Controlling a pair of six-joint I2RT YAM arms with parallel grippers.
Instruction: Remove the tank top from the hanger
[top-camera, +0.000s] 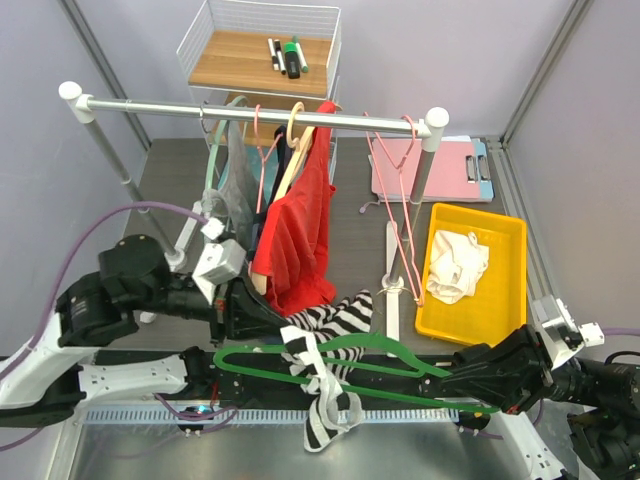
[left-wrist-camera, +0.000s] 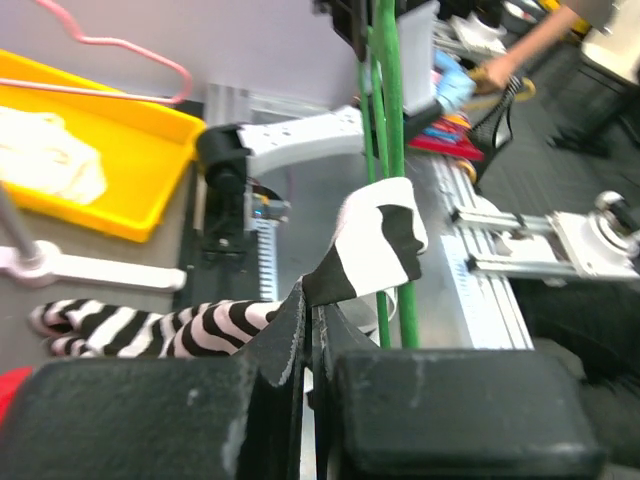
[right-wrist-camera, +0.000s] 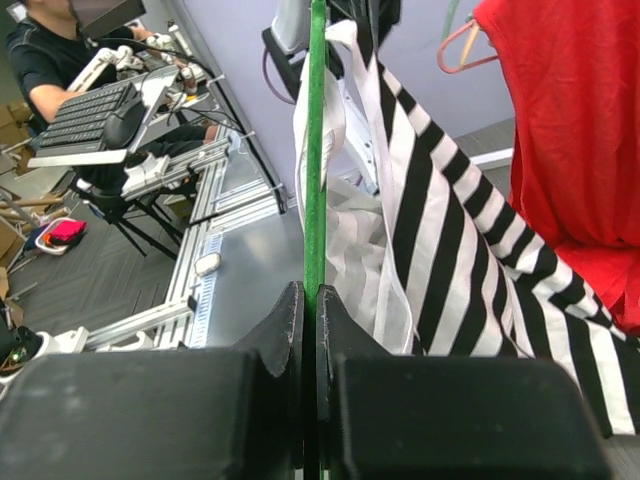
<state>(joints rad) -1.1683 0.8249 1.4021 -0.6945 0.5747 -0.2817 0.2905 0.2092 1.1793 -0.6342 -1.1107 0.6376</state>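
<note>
Low at front, left claw (left-wrist-camera: 308, 322) seemingly pinches tank top (left-wrist-camera: 375, 245); right claw (right-wrist-camera: 310, 305) clamps hanger (right-wrist-camera: 316, 150).

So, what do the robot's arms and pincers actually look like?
The left arm and right arm are chunky black joints with white shells, trailing lilac cables. The left pincer and right pincer have blocky, scuffed black fingers.
</note>
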